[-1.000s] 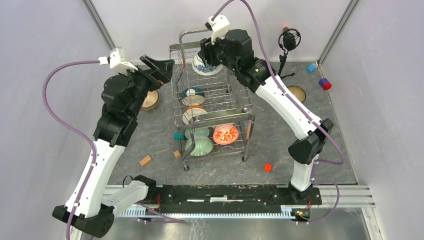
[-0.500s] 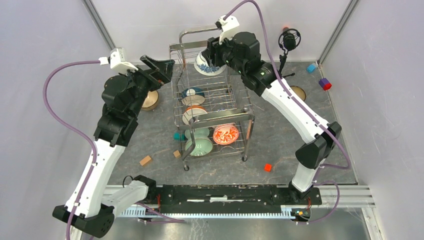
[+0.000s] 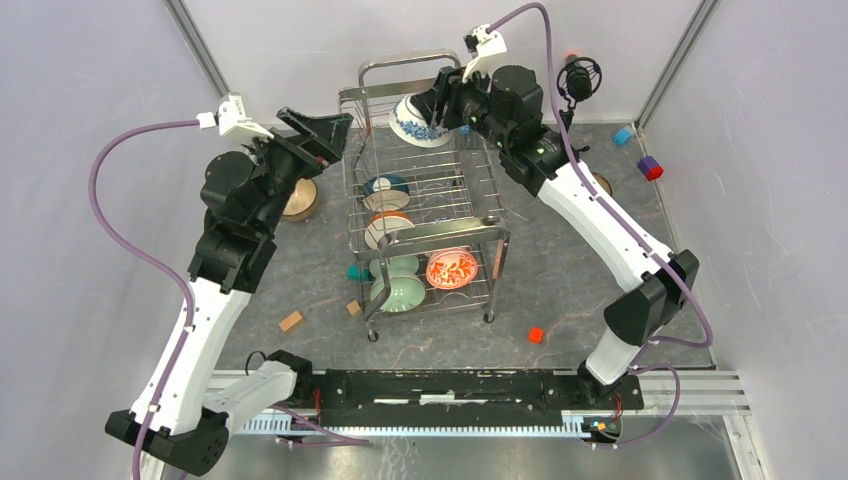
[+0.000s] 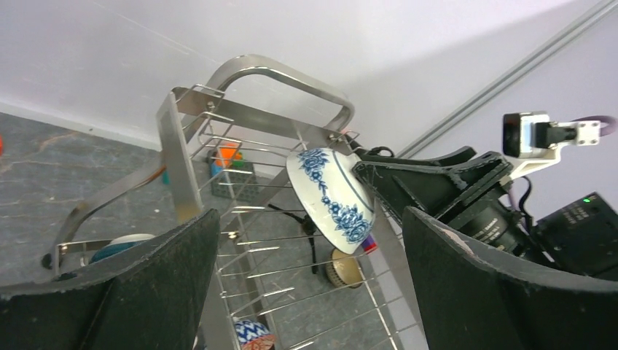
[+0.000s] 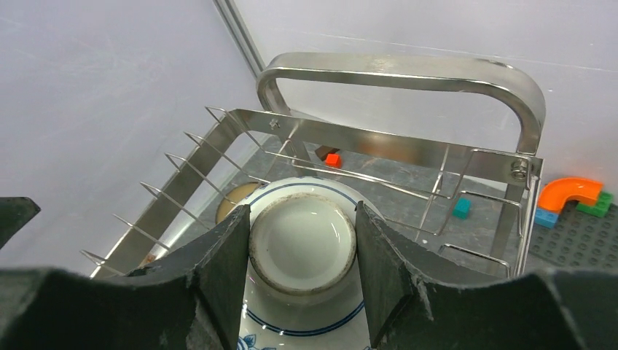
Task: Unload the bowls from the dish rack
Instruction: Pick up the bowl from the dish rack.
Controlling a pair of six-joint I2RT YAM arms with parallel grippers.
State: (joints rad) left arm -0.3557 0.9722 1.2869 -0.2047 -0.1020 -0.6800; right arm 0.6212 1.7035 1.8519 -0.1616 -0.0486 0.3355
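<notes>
My right gripper (image 3: 437,105) (image 5: 302,219) is shut on the foot ring of a blue-and-white bowl (image 3: 415,122) (image 4: 331,197) (image 5: 302,244). It holds the bowl tilted above the back of the dish rack (image 3: 400,68) (image 4: 291,73) (image 5: 408,65), just under the handle. My left gripper (image 3: 315,135) (image 4: 310,219) hangs wide open left of the rack, with nothing between its fingers. In the rack stand a teal bowl (image 3: 385,188), an orange-banded bowl (image 3: 388,225), pale green bowls (image 3: 400,292) and a red-and-white bowl (image 3: 452,268).
A brown bowl (image 3: 300,200) sits on the table left of the rack, a tan one (image 3: 598,186) on the right behind my right arm. A black microphone tripod (image 3: 578,80) stands at the back right. Small blocks (image 3: 536,335) (image 3: 291,321) (image 3: 650,168) lie scattered.
My right gripper has lifted the blue-and-white bowl up and to the right off the rack's back prongs, tilting it. The left arm has stayed still.
</notes>
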